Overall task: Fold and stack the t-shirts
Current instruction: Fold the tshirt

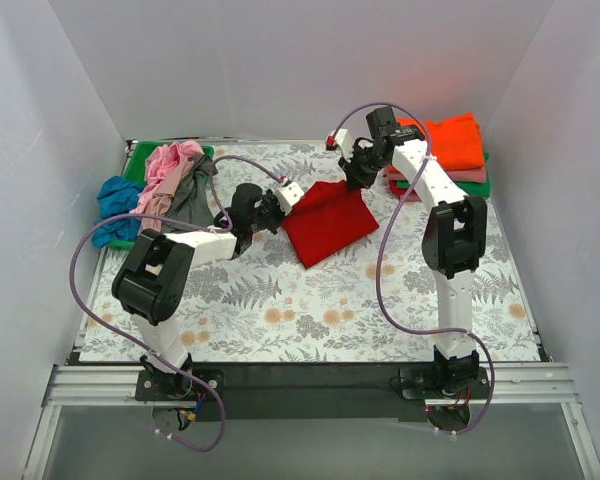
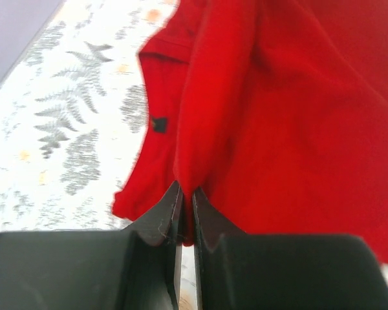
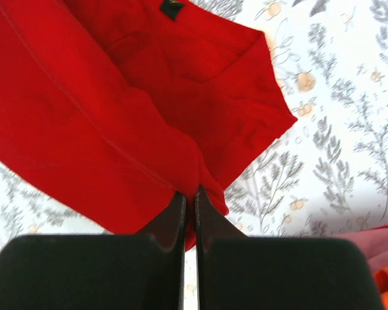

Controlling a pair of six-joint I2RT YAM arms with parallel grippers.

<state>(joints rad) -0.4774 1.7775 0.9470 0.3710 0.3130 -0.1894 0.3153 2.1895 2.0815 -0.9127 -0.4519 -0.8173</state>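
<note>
Floral tablecloth: red t-shirt centre, folded stack right, loose heap left.

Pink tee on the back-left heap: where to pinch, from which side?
Probably its raised top folds, from straight above: the pink t-shirt lies bunched uppermost, over the grey shirt, no flat hem showing. Left gripper and right gripper are shut on the red t-shirt.

Your top view looks down from above and behind the arm bases, whole floral-patterned grey tablecloth in frame. Wrist views look out along left gripper and right gripper, very close in. All three share the bright red cloth t-shirt.
</note>
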